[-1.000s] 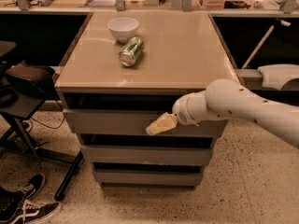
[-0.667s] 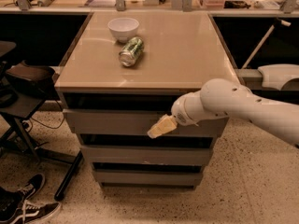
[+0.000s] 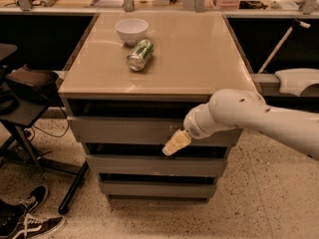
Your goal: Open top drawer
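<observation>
The arm (image 3: 259, 118) is wearing a smooth white shell, thick and rounded, with no cables showing. Its bulbous joint housing is carrying a few small dark dots; whether they are screws or holes cannot be told. Toward the wrist (image 3: 195, 126) the shell is narrowing into a short ringed collar, white with faint grey seams. The gripper (image 3: 177, 143) is showing as a small cream-yellow wedge, duller than the arm. It is sitting at the wrist's end, in front of the lower edge of the drawer (image 3: 119, 130), right of centre.
</observation>
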Available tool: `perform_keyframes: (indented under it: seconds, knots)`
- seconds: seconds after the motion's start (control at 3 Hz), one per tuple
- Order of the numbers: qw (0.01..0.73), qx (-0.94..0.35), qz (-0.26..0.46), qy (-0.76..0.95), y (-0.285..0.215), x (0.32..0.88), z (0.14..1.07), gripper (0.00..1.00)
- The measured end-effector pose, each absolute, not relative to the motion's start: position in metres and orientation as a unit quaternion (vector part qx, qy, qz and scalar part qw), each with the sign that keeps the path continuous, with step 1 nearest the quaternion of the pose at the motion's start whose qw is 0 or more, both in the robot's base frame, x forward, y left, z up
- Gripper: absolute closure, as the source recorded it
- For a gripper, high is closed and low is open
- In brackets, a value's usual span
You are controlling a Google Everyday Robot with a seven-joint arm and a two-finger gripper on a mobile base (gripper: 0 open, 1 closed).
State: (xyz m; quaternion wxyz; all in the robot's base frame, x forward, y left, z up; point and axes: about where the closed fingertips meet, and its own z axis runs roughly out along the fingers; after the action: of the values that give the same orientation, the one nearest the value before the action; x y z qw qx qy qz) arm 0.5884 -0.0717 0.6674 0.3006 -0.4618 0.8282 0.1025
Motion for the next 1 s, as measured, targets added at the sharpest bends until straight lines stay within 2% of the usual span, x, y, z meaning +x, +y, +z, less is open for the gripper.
perform_keyframes:
  seconds: [0.33, 0.67, 1.0]
  knots:
    - [0.301, -0.462, 0.103, 0.828, -0.0717, 0.5884, 0.6674, 0.00]
    - [0.301, -0.462, 0.103, 0.828, -0.0717, 0.5883, 0.6674, 0.19]
    - [0.301, -0.462, 0.103, 0.828, -0.0717, 0.5883, 0.6674, 0.42]
